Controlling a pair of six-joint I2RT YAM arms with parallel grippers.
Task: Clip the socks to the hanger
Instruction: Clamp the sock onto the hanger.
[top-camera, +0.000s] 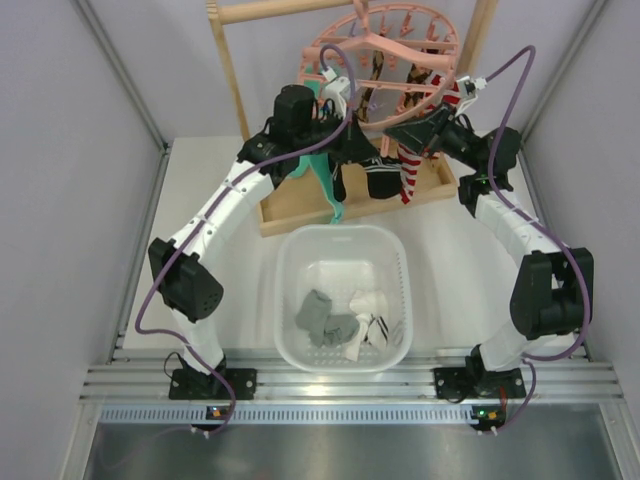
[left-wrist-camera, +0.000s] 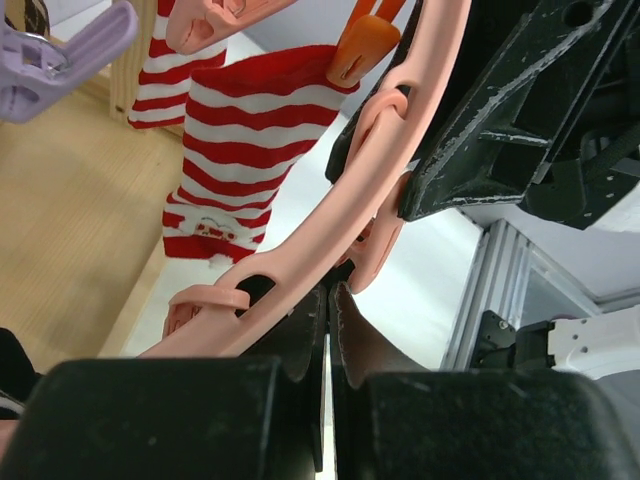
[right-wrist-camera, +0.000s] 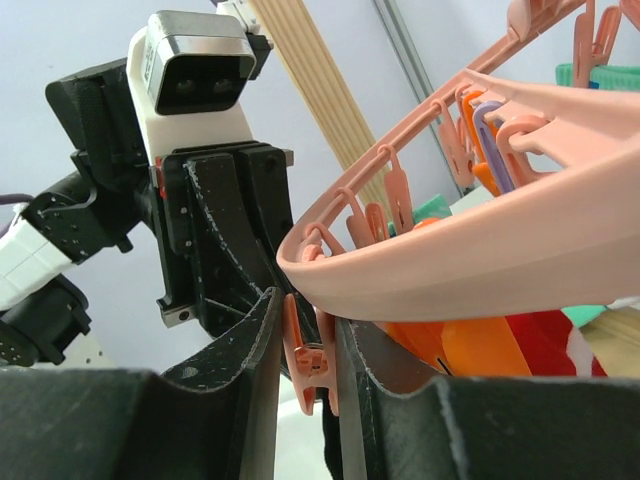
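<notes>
The pink round hanger (top-camera: 400, 50) hangs from the wooden rack, tilted. Two black socks (top-camera: 365, 180) dangle from its near pegs. My right gripper (top-camera: 428, 125) is at the hanger's near rim; in the right wrist view it (right-wrist-camera: 312, 350) is shut on a pink clip peg (right-wrist-camera: 305, 360) under the ring (right-wrist-camera: 480, 250). My left gripper (top-camera: 345, 135) is at the near rim too; in the left wrist view it (left-wrist-camera: 330, 292) is shut, tips against the underside of the ring (left-wrist-camera: 340, 210). I cannot tell whether anything thin is pinched there.
A red-and-white striped sock (left-wrist-camera: 240, 150) and a teal sock (top-camera: 322, 178) also hang from the hanger. The rack's wooden base (top-camera: 300, 205) lies beneath. A white basket (top-camera: 285, 300) in front holds grey and white socks (top-camera: 330, 320). Grey walls close in both sides.
</notes>
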